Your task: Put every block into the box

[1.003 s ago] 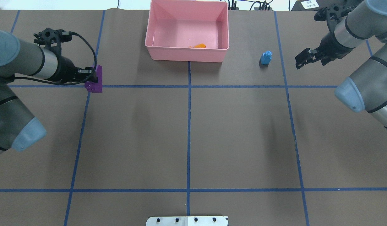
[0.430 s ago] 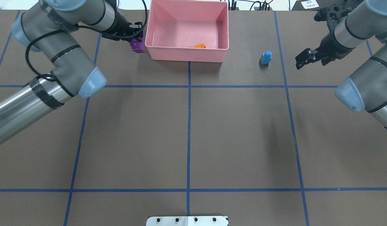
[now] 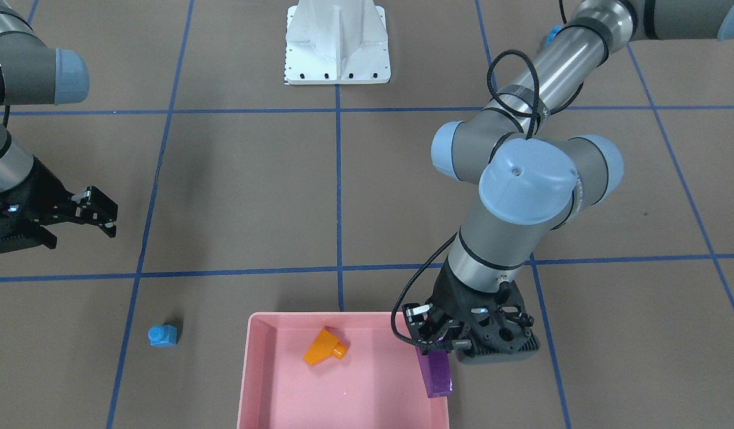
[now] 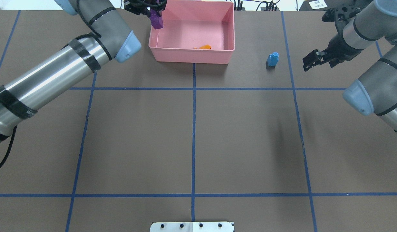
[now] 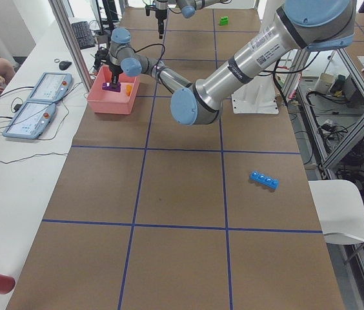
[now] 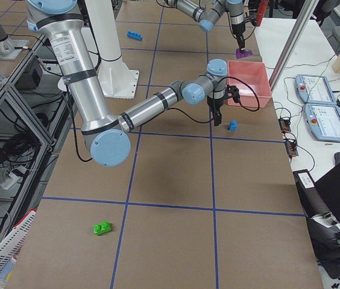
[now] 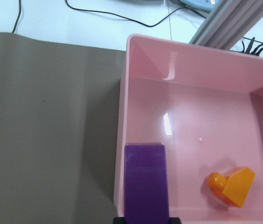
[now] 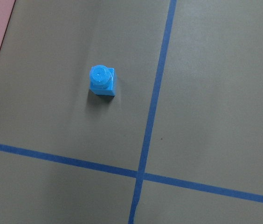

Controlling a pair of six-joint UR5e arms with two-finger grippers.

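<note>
Robot-side edge: a green two-stud plastic brick lies near the table's right corner. A long thin blue studded strip lies toward the left end. Both are well apart from either gripper.

Right arm: elbow bent, forearm reaching in from the right edge. The right gripper hangs above the table with its fingers parted and nothing between them. It points toward a small blue studded cube, which stands stud up on the table, near the gripper but not touching it. The cube sits to the right of the box, apart from its wall.

Far edge: a shallow pink rectangular plastic box holds an orange sloped brick on its floor, close to the robot-side wall.

Left arm: stretched from the left edge to the far edge, wrist turned straight down. The left gripper is clamped on a glossy purple elongated brick. The brick hangs upright over the box's left wall toward the far corner, with its lower end above the floor just inside that wall.
</note>
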